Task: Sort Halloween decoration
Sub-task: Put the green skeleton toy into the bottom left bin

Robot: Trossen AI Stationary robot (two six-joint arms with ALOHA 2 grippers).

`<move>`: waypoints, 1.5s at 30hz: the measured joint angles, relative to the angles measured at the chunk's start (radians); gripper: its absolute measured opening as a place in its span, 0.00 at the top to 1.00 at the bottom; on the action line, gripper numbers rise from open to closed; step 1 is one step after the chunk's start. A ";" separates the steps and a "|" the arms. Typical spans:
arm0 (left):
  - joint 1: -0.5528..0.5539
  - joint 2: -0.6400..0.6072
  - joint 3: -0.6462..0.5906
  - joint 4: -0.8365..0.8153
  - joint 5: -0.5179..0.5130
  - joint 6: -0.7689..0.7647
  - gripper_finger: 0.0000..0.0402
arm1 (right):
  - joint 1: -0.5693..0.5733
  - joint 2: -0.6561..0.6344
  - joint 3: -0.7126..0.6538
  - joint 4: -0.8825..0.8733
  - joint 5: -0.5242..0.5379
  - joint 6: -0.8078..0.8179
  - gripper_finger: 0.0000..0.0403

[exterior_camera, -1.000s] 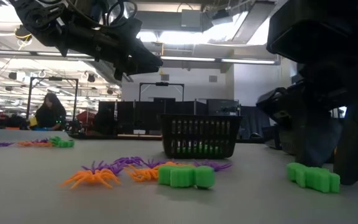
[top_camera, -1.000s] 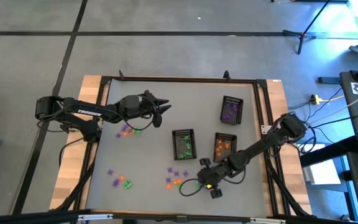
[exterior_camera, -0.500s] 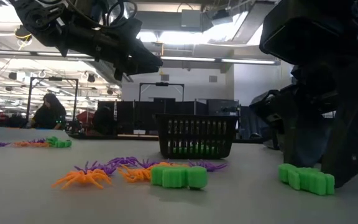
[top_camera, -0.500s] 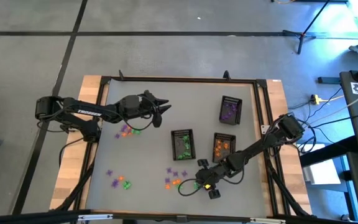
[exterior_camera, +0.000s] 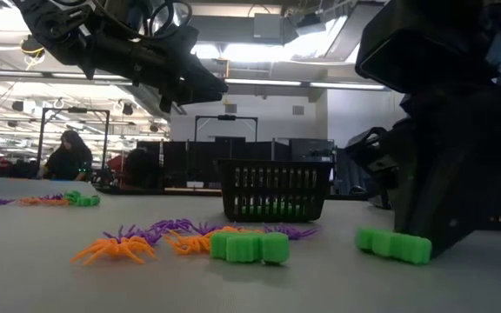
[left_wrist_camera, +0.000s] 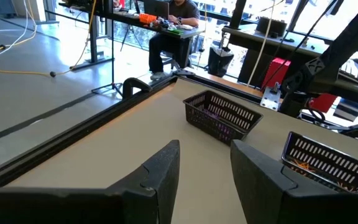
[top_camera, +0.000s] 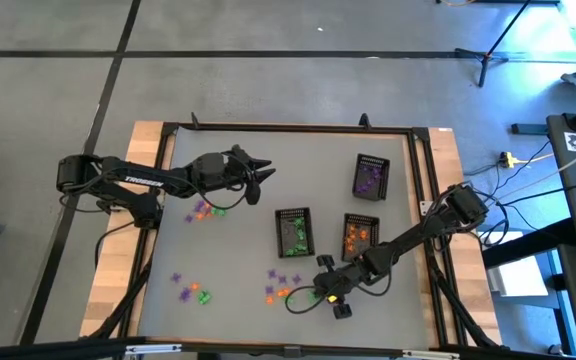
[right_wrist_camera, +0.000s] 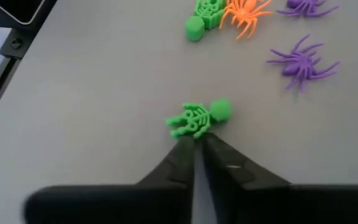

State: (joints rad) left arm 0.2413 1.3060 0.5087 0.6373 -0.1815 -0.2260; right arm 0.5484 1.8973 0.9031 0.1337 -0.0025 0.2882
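A: What has shifted since a second ago?

B: The right arm has slid a little leftward along the near edge of the table (top_camera: 168,240); its fingers have drawn together; the left arm has not stirred.

A: Biggest things first, then.

B: The left arm hangs over the far left of the table, the left gripper (top_camera: 265,166) raised with its fingers spread and nothing between them; I judge it is waiting. Three black mesh baskets stand right of centre, one per colour by their contents: the purple basket (top_camera: 372,177) farthest, the green basket (top_camera: 295,232) in the middle, the orange basket (top_camera: 361,233) to its right.

A: And the right gripper?

B: The right gripper (right_wrist_camera: 196,148) is down at the near edge; its fingers are pressed almost together, tips at the legs of a green skeleton (right_wrist_camera: 199,118); whether they truly pinch it I cannot tell. Green probably goes to the green basket.

A: The rest?

B: An orange spider (right_wrist_camera: 246,12) and a purple spider (right_wrist_camera: 302,61) lie just left of it; more trinkets sit at the near left and under the left arm.
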 joint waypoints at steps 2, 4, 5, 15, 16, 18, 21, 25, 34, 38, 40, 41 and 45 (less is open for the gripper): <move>0.000 0.000 0.000 0.000 0.000 0.000 0.66 | 0.000 0.000 0.000 0.001 -0.001 0.000 0.98; 0.000 0.000 0.000 0.000 0.000 0.000 0.66 | 0.000 0.000 0.000 0.001 -0.001 0.000 0.98; 0.000 0.000 0.000 0.000 0.000 0.000 0.66 | 0.000 0.000 0.000 0.001 -0.002 0.001 0.97; 0.000 0.000 0.000 0.000 0.000 0.000 0.66 | 0.002 -0.060 -0.006 -0.039 0.009 -0.008 1.00; 0.000 0.000 0.000 0.000 0.000 0.000 0.66 | 0.002 -0.074 -0.006 -0.038 0.013 -0.009 1.00; 0.000 0.000 0.000 0.000 0.000 0.000 0.66 | 0.002 -0.107 -0.006 -0.046 0.036 -0.020 1.00; 0.000 0.000 0.000 0.000 0.000 0.000 0.66 | 0.002 -0.145 -0.005 -0.064 0.063 -0.031 1.00; 0.000 0.000 0.000 0.000 0.000 0.000 0.66 | 0.002 -0.190 -0.004 -0.068 0.130 -0.060 1.00; 0.000 0.000 0.000 0.000 0.000 0.000 0.66 | -0.071 -0.244 -0.002 -0.065 0.403 -0.086 1.00; 0.000 0.000 0.000 0.000 0.000 0.000 0.66 | -0.133 -0.244 -0.002 -0.066 0.403 -0.079 0.97; 0.000 0.000 0.000 0.000 0.000 0.000 0.66 | -0.159 -0.244 -0.002 -0.066 0.395 -0.079 0.94; 0.000 0.000 0.000 0.000 0.000 0.000 0.66 | -0.172 -0.244 -0.002 -0.067 0.384 -0.078 0.91; 0.000 0.000 0.000 0.000 0.000 0.000 0.66 | -0.198 -0.244 -0.002 -0.066 0.350 -0.076 0.78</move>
State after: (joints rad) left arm 0.2410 1.3060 0.5087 0.6371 -0.1816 -0.2260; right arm 0.3504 1.6535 0.9009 0.0673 0.3472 0.2121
